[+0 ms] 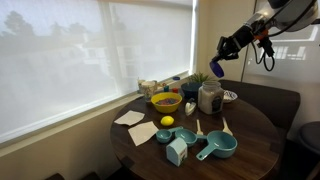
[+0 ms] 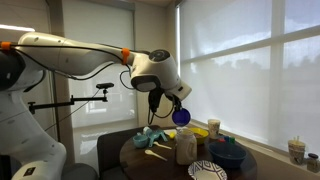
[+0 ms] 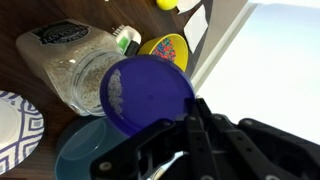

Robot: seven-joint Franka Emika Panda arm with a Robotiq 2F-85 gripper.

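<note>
**Aloft – a blue lid pinched in the claw**

High over the round worktop [image 1: 252, 128], the claw [image 3: 190, 118] is clenched on the edge of a blue lid [image 3: 148, 95]. Both exterior views show the lid [image 1: 216, 71] hanging in the air, just above an open jar.

In the wrist view, the things under the lid are these:

- **Jar:** at ten o'clock from the lid lies the open mouth of a clear jar [image 3: 80, 70], filled with a pale, flaky grain. A dark oval label [image 3: 65, 33] sits on its side, but the writing is too blurred to read.
- **Yellow bowl:** at one o'clock a yellow bowl [image 3: 165, 48] shows coloured marks inside – whether that is food or a print I cannot tell.
- **Blue bowl:** at seven o'clock is the rim of a blue bowl [image 3: 85, 150].
- **Patterned plate:** at eight o'clock is a blue-and-white patterned plate [image 3: 15, 125].

In an exterior view the jar [image 1: 209, 97] stands upright near the window side of the worktop. The yellow bowl [image 1: 166, 101] is at its nine o'clock. A lemon [image 1: 167, 121] lies just at six o'clock of that bowl, and teal measuring cups [image 1: 215, 148] lie at the jar's six o'clock.
</note>
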